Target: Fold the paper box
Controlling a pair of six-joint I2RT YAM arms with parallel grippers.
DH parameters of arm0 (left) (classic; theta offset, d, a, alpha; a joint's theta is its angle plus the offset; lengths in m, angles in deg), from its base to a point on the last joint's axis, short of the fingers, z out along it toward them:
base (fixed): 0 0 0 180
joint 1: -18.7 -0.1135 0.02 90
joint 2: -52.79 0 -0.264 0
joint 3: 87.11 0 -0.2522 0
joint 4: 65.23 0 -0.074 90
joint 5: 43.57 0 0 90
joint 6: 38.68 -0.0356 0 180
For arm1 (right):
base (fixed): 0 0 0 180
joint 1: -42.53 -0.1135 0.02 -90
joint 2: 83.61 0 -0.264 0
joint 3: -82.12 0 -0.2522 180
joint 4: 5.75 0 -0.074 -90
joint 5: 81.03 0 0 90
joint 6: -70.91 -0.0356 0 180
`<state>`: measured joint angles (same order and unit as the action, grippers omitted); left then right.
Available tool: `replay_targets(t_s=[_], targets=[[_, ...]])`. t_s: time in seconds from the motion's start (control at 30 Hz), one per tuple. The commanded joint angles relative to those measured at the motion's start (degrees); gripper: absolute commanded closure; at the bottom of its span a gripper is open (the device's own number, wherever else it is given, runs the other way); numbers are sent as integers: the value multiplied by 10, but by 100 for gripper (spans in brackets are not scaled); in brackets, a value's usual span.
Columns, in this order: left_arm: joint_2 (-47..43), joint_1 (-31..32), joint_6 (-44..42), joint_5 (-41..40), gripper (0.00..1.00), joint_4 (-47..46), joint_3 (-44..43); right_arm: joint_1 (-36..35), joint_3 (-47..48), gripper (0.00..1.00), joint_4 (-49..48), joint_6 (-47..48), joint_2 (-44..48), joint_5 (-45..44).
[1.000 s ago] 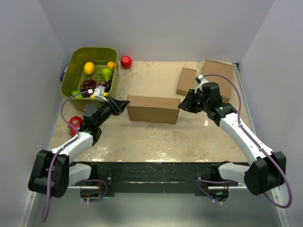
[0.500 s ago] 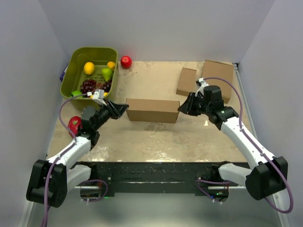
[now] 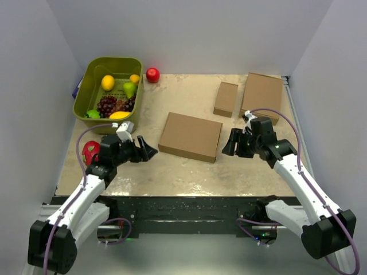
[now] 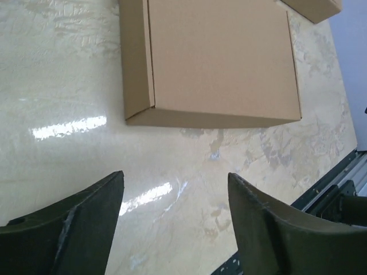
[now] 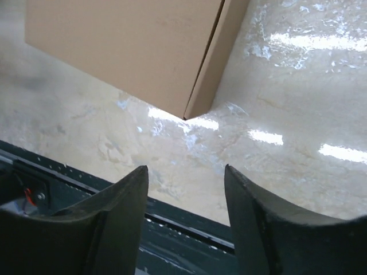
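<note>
The left arm (image 3: 86, 192) and right arm (image 3: 299, 179) have white shells and black joints. A purple cable (image 3: 80, 142) loops along each. The jaws are matte black wedges.

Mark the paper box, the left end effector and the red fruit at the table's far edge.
paper box (image 3: 191, 136), top view, middle of its top panel.
left end effector (image 4: 175, 177), left wrist view, midway between its open fingertips.
red fruit (image 3: 152, 74), top view, centre of the fruit.

The left claw (image 3: 148, 150) and right claw (image 3: 227, 144) hang low, pointed toward each other, jaws spread wide.
</note>
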<state>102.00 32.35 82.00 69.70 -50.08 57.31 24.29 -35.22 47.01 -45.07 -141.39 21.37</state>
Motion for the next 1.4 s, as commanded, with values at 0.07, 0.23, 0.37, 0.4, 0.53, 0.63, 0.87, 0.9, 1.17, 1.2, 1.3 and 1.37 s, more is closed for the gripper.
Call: replay_targets(t_s=[0.07,0.23,0.37,0.4,0.53,0.63,0.87,0.9,1.17,1.2,1.3,1.37], targets=[[-39,1,-52,-31,13,78,-76,2,44,20,11,24,23,-17],[11,1,-78,-49,6,8,-110,2,52,10,-95,29,-12,-7],[77,-7,-100,-63,4,-24,-174,9,57,1,-197,69,-55,1],[100,-15,-112,-63,4,-23,-206,15,65,1,-211,76,-67,4],[130,-73,-123,-55,3,-24,-261,106,83,1,-271,79,-123,58],[128,-125,-129,-33,3,-16,-290,181,84,1,-294,49,-147,110],[80,-136,-226,-58,1,-1,-316,236,88,1,-270,37,-88,15],[72,-136,-235,-60,0,1,-317,236,88,1,-270,37,-76,1],[49,-136,-239,-103,0,-5,-306,236,71,1,-287,40,-3,-69],[47,-136,-238,-103,0,-5,-299,236,69,1,-290,40,-3,-68],[47,-136,-239,-103,0,-5,-295,236,66,1,-295,40,-3,-69],[47,-136,-241,-108,1,-5,-295,236,65,1,-296,41,-3,-69]])
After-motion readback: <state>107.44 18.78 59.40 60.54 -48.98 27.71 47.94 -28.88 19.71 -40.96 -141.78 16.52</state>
